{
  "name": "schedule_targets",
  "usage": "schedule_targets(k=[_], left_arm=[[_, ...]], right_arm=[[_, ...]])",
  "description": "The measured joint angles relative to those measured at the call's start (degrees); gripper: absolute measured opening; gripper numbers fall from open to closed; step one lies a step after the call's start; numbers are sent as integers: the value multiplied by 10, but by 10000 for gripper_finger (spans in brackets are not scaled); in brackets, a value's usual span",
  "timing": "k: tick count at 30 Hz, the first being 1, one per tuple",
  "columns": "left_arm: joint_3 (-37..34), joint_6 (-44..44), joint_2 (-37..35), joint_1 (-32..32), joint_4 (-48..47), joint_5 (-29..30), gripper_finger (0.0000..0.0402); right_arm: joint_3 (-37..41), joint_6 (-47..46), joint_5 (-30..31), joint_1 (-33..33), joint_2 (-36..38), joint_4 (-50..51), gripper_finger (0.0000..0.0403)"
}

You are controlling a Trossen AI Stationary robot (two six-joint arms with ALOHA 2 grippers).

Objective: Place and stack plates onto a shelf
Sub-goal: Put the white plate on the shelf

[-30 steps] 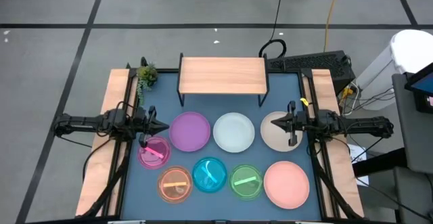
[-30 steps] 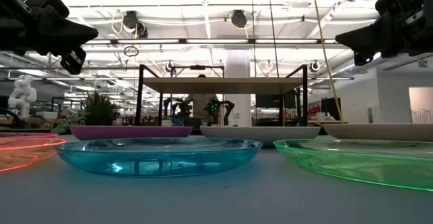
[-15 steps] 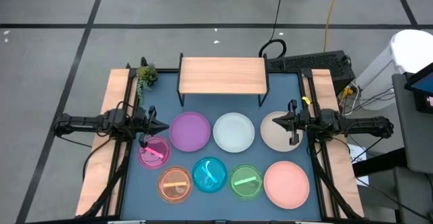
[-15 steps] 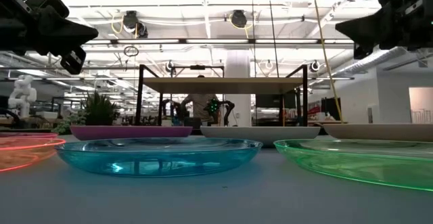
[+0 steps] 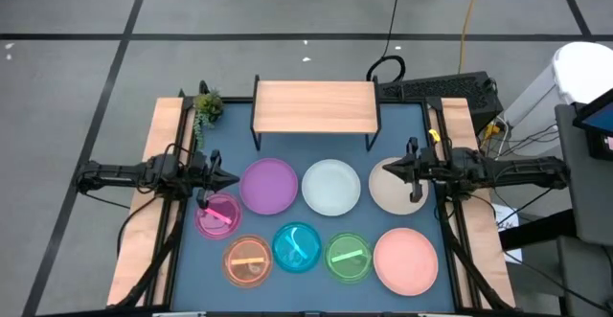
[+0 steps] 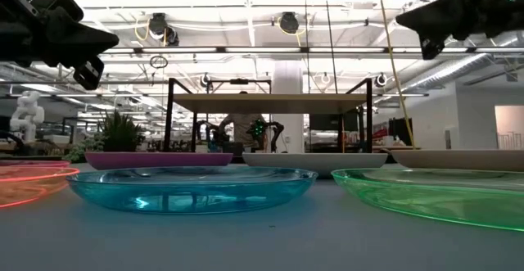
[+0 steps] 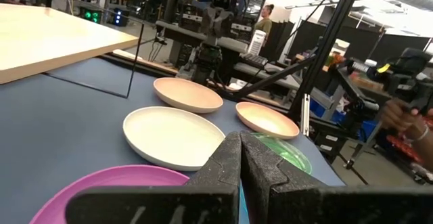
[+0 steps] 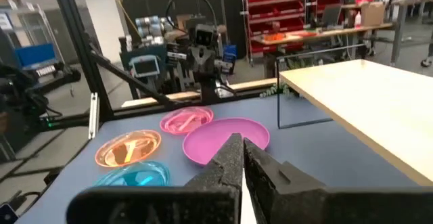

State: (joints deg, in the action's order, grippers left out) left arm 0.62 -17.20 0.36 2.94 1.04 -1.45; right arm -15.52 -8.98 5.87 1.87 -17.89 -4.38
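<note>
Beige round plastic plate [image 5: 390,187] sits directly under your right gripper [image 5: 388,169], fingers together, empty; light-wood shelf [image 5: 314,106] lies at 11 o'clock from it. Left gripper [image 5: 233,180] closed too.

The left gripper [image 7: 240,158] has its two dark fingers pressed together, pointing at twelve o'clock across the blue table [image 7: 74,126]. Under them lies the purple plate [image 7: 115,187]. Beyond it sits the white plate [image 7: 172,137], then the beige plate [image 7: 187,94], with the pink plate [image 7: 266,119] and green plate [image 7: 287,155] toward two o'clock. The shelf [image 7: 47,38] stands at ten o'clock. The other arm [image 7: 215,21] faces back from twelve o'clock.
</note>
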Motion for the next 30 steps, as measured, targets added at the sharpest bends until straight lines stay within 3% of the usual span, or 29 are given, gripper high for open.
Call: schedule_targets(k=[7,12,26,30], left_arm=[[0,64,0,0,-1,0,3],[0,59,0,0,-1,0,3],[0,69,0,0,5,6,3],[23,61,0,0,11,11,3]], right_arm=[[-85,-3,0,0,-83,32,0],[-144,-27,0,2,-139,90,0],[-149,-9,33,5,-197,114,0],[-185,-62,29,6,-202,168,0]])
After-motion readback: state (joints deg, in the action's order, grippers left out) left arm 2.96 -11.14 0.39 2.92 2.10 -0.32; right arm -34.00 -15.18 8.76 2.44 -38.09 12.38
